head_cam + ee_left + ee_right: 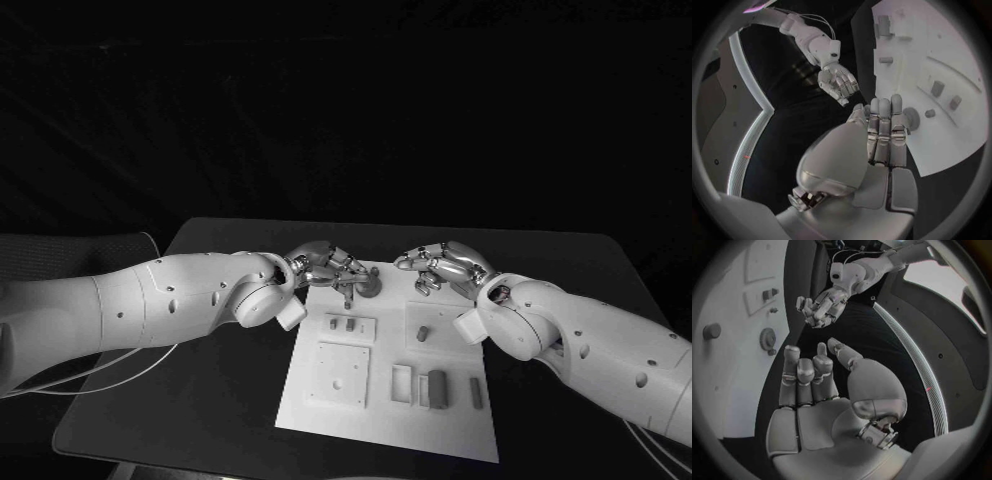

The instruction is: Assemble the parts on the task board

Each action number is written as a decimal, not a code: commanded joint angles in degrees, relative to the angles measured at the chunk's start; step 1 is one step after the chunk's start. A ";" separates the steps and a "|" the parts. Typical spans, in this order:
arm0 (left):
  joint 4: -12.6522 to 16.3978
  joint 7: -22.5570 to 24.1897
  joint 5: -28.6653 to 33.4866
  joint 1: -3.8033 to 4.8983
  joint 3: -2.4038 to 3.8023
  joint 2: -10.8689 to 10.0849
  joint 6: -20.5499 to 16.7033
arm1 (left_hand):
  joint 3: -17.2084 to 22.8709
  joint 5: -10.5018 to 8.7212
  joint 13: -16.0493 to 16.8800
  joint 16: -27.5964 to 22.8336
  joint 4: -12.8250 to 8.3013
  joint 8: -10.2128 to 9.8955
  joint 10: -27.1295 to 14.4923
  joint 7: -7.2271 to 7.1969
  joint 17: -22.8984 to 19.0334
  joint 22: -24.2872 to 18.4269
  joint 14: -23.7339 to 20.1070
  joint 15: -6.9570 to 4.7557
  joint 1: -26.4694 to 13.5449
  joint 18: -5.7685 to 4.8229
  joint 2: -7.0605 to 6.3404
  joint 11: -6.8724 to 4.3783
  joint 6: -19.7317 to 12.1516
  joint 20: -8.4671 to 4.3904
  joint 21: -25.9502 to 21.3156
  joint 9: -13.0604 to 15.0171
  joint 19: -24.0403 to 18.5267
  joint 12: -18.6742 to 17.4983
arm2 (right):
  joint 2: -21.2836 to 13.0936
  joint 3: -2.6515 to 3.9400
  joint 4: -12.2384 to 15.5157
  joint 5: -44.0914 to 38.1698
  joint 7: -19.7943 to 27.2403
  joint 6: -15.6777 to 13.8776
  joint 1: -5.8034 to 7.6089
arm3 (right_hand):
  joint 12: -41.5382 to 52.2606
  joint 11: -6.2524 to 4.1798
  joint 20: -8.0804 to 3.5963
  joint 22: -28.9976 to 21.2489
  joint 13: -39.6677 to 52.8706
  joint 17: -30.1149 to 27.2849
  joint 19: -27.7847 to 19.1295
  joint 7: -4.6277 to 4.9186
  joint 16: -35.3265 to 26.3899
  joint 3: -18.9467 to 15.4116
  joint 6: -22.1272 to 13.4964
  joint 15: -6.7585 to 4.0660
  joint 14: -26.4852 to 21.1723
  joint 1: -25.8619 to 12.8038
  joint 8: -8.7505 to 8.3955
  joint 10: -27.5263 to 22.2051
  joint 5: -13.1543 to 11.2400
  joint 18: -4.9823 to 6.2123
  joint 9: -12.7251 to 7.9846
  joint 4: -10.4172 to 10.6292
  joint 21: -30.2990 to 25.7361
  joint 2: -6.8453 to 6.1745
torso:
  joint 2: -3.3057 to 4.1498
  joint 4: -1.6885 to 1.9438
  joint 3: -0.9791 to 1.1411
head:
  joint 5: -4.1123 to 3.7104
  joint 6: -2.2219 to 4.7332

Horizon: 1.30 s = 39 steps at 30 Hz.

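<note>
Left hand: we see the left hand [326, 268] at the far left corner of the white board [346, 400], its fingers [882, 131] lying straight and close together beside a small round part [364, 287]. The wrist view shows nothing between them, yet we take it as mostly closed, most likely stopped by something (whether a fingertip touches the round part we cannot tell).

Right hand: the right hand [441, 268] hovers at the board's far right corner, palm bare, fingers [798, 380] loosely curved and apart; it holds nothing.

Board: it lies in the middle of the black table [216, 400], reaching from between the two hands toward the robot.

Parts: the round part sits at the far edge between the hands, with a thin peg [348, 294] standing next to it. Two small blocks [342, 323] sit side by side in a raised square on the left half, a short stub [423, 334] stands on the right half, and an upright block [438, 389] with a slimmer piece [476, 391] beside it stand near the board's near right corner.

Hands to each other: apart, facing one another across the board's far edge.
</note>
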 commanded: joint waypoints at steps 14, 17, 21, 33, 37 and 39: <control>-0.56 -1.05 -19.16 0.10 0.46 1.55 -10.10 | 0.14 0.18 -0.24 0.13 0.25 -0.11 2.02 0.16 -0.44 0.00 1.68 -0.40 1.15 1.02 -0.29 -0.93 0.53 -0.37 0.27 0.14 1.10 0.20 | 4.36 -0.05 -2.10 -9.94 -24.25 -3.87 4.57 | -0.58 0.21 -0.07 -0.14 -0.83 -0.65 0.79 0.14 -0.26 -1.16 -0.34 0.13 0.72 -5.24 -0.29 0.35 0.01 0.73 0.02 1.84 -0.30 -4.57 | 0.03 0.09 0.06 | -0.46 0.21; -0.36 -2.62 -21.50 0.10 0.46 1.80 -10.19 | 0.16 0.18 -0.28 0.11 0.33 -0.12 2.05 0.15 -0.48 -0.01 1.77 -0.44 1.20 1.02 -0.34 -0.94 0.55 -0.40 0.26 0.14 1.15 0.16 | 5.87 -0.09 -2.94 -10.89 -25.47 -3.55 5.03 | -0.68 0.11 -0.20 -0.27 -0.96 -0.73 0.91 0.09 -0.33 -1.35 -0.19 0.05 0.83 -6.84 -0.25 0.37 -0.03 0.73 0.05 2.56 -0.43 -5.88 | 0.04 0.08 0.05 | -0.55 0.16; -0.03 -4.44 -22.33 0.10 0.45 2.03 -10.66 | 0.20 0.18 -0.32 0.07 0.43 -0.13 2.11 0.13 -0.55 -0.02 1.88 -0.48 1.28 1.00 -0.46 -0.95 0.60 -0.43 0.25 0.15 1.20 0.12 | 7.47 -0.28 -3.86 -12.28 -26.59 -2.60 5.57 | -0.73 0.02 -0.34 -0.31 -1.04 -0.76 0.91 0.00 -0.35 -2.02 -0.08 -0.03 0.84 -8.20 -0.19 0.33 -0.09 0.73 0.12 2.71 -0.50 -6.60 | 0.03 0.13 0.06 | -0.63 0.11; 0.25 -7.04 -22.86 0.15 0.44 2.14 -10.69 | 0.68 0.18 -0.54 -0.01 1.25 -0.22 2.40 0.11 -0.73 -0.01 2.29 -0.61 1.34 0.89 -0.79 -0.99 0.79 -0.58 0.25 0.19 1.50 -0.06 | 8.77 -2.91 -4.17 -14.50 -28.15 -0.26 6.81 | -0.79 -0.59 -0.59 -0.35 -1.13 -0.77 0.88 -0.64 -0.37 -2.15 1.44 -0.52 0.73 -9.12 0.81 0.20 -0.03 0.73 0.86 2.66 -0.60 -7.49 | 0.04 0.06 0.02 | -0.55 -0.05; 0.32 -7.33 -22.86 0.15 0.44 2.26 -10.68 | 0.75 0.18 -0.56 0.00 1.33 -0.22 2.44 0.10 -0.74 0.00 2.35 -0.63 1.30 0.88 -0.83 -1.00 0.82 -0.60 0.26 0.20 1.56 -0.08 | 9.09 -4.37 -4.07 -15.16 -28.48 0.57 7.23 | -0.80 -0.67 -0.61 -0.36 -1.15 -0.76 0.88 -0.72 -0.36 -2.22 1.46 -0.63 0.70 -9.53 0.88 0.18 -0.04 0.73 1.04 2.85 -0.62 -7.84 | 0.03 0.03 0.03 | -0.57 -0.04; 0.40 -7.40 -22.86 0.15 0.44 2.37 -10.55 | 0.78 0.18 -0.57 0.00 1.37 -0.23 2.46 0.09 -0.75 0.00 2.38 -0.64 1.28 0.87 -0.86 -1.00 0.84 -0.61 0.27 0.21 1.58 -0.08 | 9.42 -4.64 -3.99 -15.27 -28.35 0.44 7.28 | -0.81 -0.70 -0.62 -0.37 -1.15 -0.76 0.87 -0.74 -0.36 -2.23 1.43 -0.67 0.67 -9.69 0.90 0.17 -0.04 0.73 1.12 2.94 -0.64 -8.04 | 0.03 0.02 0.05 | -0.57 -0.04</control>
